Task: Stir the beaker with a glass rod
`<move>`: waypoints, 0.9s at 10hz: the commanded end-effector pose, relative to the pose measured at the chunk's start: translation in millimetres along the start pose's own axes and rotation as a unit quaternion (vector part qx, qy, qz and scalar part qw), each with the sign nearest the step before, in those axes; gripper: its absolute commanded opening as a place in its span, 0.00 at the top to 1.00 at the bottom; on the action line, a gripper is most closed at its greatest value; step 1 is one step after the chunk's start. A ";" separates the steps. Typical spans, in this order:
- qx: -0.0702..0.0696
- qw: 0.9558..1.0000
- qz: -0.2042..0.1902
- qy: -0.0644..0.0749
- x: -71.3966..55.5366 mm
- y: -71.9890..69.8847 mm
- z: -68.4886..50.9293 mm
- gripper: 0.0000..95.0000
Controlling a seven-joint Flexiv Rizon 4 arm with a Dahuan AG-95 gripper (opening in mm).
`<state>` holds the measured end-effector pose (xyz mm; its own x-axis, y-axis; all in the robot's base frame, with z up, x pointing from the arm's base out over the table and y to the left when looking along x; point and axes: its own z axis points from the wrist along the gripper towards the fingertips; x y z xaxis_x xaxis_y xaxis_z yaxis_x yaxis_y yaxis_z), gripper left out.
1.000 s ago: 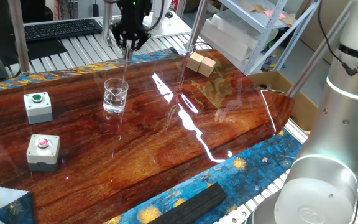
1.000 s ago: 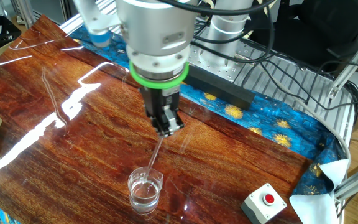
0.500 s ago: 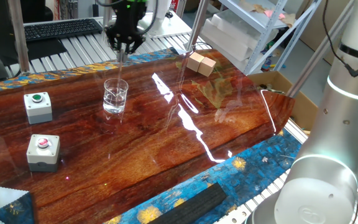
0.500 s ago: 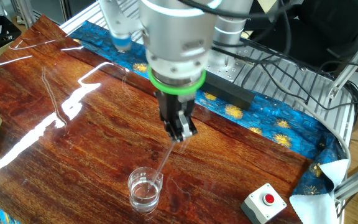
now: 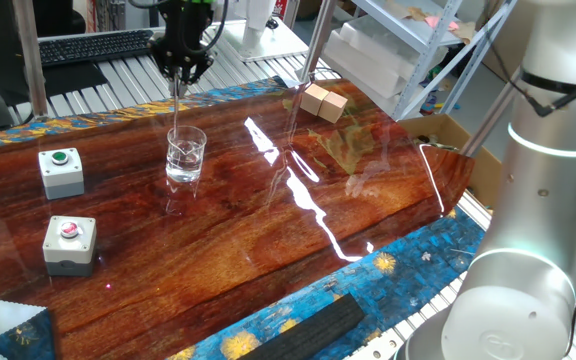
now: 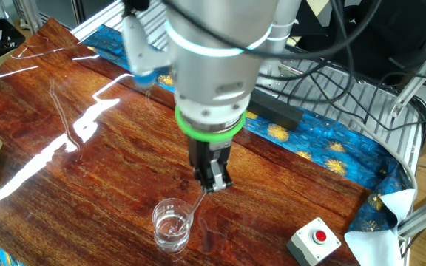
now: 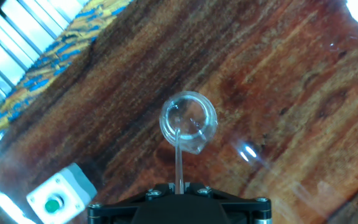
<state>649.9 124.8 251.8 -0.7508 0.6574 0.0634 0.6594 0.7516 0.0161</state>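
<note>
The claw is pinched on the top of the glass rod, fingers pressed together around it, and it points straight down. Since a second ago it has shifted across the table: in one fixed view it has slid left, from above and right of the beaker to almost directly above it; in the other fixed view the claw has come nearer to the beaker and sits lower. The rod now slants from the fingers down to the beaker's rim, with a shorter stretch of it showing than before. In the hand view the rod runs from the claw straight ahead into the beaker, its tip inside the rim. The beaker itself has not moved. The green-button box and red-button box have stayed where they were, off to the side of the claw.
</note>
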 end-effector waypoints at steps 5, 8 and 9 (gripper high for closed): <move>-0.004 1.000 -0.028 -0.003 -13.7 -14.7 1.5 1.00; -0.003 0.999 -0.042 0.001 -21.5 -25.1 -1.3 1.00; -0.005 0.999 -0.042 0.004 -22.6 -28.3 -3.3 1.00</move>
<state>647.7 87.4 254.8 -0.8050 0.5889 0.0718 0.5920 0.8053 0.0326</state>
